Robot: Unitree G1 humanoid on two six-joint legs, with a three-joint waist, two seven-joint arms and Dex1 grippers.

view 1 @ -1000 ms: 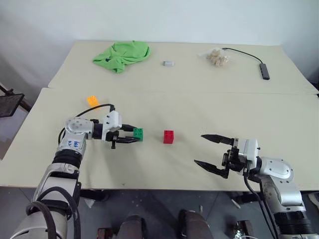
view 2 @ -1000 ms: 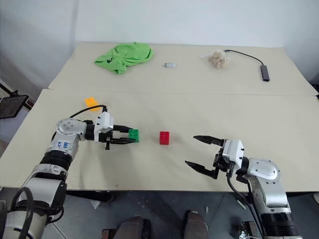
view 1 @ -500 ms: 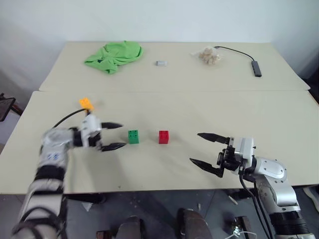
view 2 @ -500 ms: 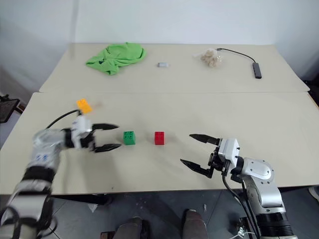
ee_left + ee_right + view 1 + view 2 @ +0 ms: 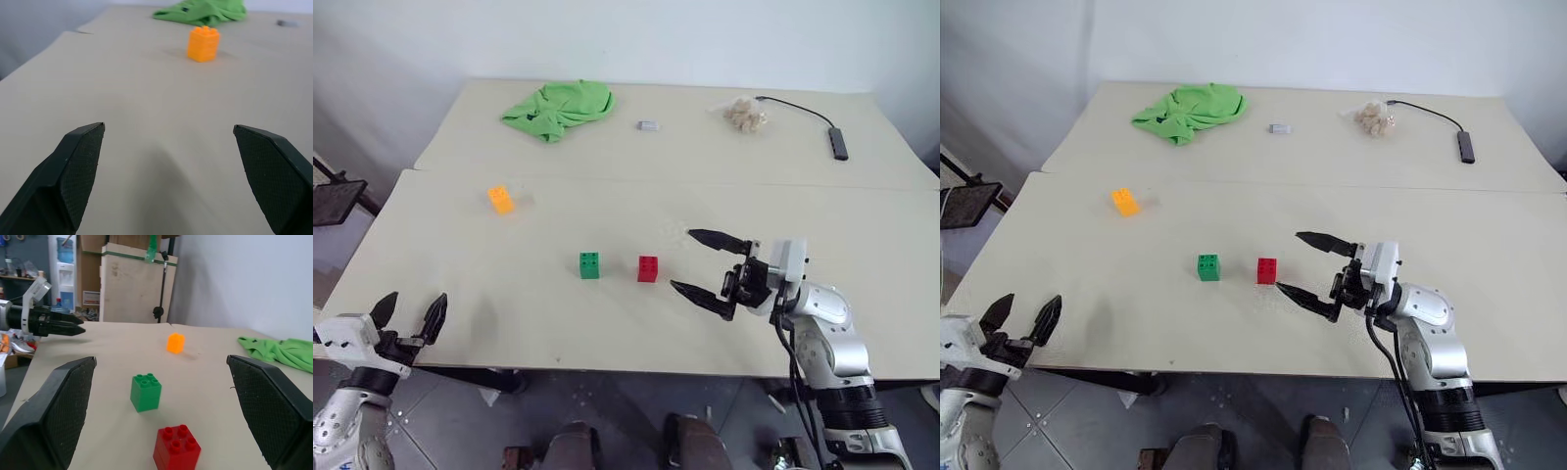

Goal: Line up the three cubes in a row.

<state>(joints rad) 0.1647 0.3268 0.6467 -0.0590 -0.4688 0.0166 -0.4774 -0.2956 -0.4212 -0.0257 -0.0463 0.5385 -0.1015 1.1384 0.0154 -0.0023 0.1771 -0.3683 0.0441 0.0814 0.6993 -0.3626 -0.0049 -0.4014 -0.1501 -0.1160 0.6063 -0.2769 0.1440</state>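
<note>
Though apart, studded plastic cubes (image 5: 590, 264)

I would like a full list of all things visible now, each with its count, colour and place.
green cube: one, green, near table, just left of the red cube
red cube: one, red, mid near table
orange cube: one, orange, far left of near table
cloth: one, green, far table, left
small piece: one, grey, far table, middle
bag: one, clear with pale contents, far table
cable hub: one, dark, far right
left gripper: black, open, near left edge
right gripper: black, open, right of the red cube
</note>
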